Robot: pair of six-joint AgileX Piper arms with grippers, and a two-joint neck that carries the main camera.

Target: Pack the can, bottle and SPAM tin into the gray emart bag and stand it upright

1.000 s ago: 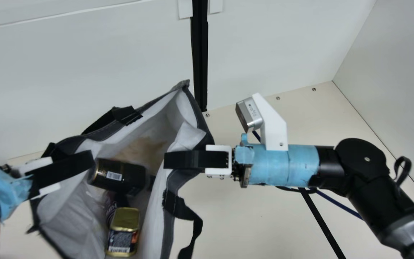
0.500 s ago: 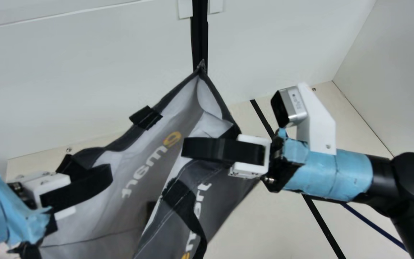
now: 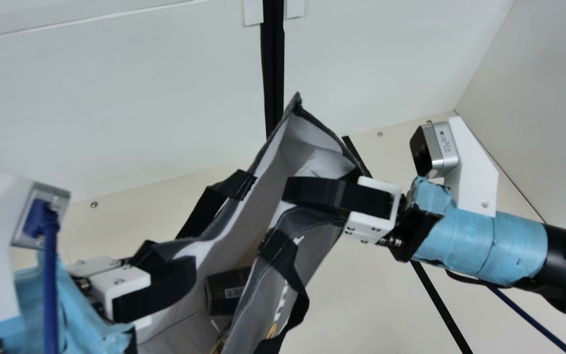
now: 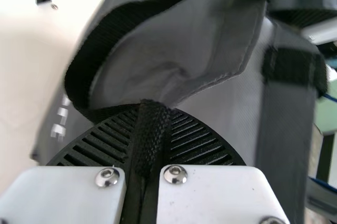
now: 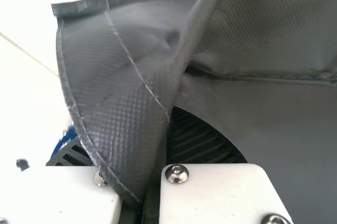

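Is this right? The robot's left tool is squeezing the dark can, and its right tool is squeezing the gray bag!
Not quite: the left tool is squeezing the black strap, not the dark can. The left wrist view shows it. The right tool is squeezing the gray bag.

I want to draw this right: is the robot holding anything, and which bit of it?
The gray emart bag. The left gripper pinches its black webbing strap; the right gripper pinches its folded rim.
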